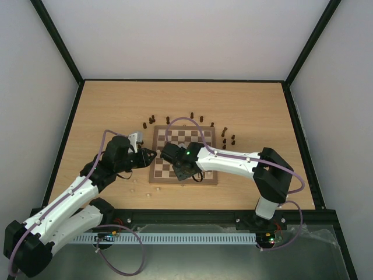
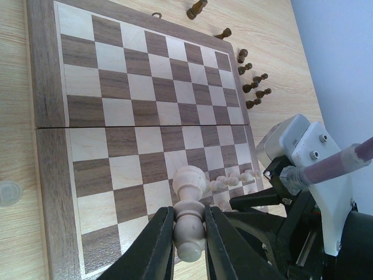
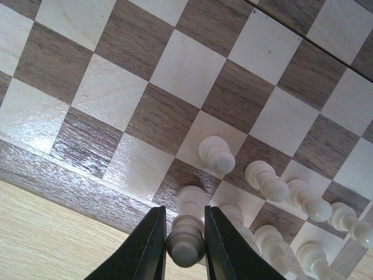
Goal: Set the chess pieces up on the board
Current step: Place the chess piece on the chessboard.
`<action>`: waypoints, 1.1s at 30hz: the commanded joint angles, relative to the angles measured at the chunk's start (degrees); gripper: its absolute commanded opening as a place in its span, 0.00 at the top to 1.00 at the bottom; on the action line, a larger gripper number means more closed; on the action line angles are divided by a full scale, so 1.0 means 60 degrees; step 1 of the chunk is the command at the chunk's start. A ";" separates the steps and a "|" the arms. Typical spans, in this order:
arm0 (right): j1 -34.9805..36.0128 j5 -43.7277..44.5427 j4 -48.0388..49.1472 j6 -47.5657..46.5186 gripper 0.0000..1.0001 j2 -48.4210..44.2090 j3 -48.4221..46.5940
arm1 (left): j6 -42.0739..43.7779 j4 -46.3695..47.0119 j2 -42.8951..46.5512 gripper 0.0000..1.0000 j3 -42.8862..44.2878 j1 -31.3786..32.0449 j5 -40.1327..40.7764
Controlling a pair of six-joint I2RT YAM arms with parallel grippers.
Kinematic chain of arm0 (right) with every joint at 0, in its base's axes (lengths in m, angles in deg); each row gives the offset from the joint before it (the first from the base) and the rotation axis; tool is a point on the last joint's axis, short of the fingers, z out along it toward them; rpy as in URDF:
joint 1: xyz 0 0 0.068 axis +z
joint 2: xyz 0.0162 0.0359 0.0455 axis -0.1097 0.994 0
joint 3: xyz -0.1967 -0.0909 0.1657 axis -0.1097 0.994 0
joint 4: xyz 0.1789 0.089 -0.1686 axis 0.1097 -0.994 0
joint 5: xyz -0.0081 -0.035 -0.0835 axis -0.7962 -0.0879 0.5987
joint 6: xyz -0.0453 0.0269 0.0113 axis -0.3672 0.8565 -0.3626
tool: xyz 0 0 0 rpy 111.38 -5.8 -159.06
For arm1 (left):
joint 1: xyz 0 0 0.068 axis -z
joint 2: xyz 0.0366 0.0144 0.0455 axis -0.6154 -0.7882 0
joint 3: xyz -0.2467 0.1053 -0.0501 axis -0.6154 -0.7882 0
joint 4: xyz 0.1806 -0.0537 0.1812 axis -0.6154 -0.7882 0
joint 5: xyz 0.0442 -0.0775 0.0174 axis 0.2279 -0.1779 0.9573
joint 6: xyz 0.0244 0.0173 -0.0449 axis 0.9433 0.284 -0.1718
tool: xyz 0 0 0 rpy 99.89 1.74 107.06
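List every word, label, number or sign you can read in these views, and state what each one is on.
No text can be read in any view.
Chessboard: no letters or numbers on its border.
Cream chess pieces: no marks.
Right arm: a green light, no text.
White slotted strip at the near edge: any marking is too small to read.
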State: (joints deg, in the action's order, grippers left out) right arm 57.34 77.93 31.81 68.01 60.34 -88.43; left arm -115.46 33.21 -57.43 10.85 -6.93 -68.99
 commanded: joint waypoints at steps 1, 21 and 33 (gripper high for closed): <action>-0.0074 0.0103 -0.0222 -0.0070 0.79 0.0184 -0.0021 | 0.0118 0.0130 -0.0039 0.83 0.0123 -0.0059 -0.0103; -0.0125 -0.0299 0.0122 -0.0092 0.81 -0.0055 0.0124 | 0.0118 0.0131 -0.0030 0.83 0.0098 -0.0058 -0.0136; -0.0263 -0.0509 0.0453 -0.0041 0.80 -0.0230 0.0557 | 0.0095 0.0138 -0.0043 0.83 0.0129 -0.0050 -0.0158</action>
State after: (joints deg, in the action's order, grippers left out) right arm 56.16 75.40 35.51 67.42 59.80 -86.84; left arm -115.46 33.25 -57.54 10.85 -6.93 -69.16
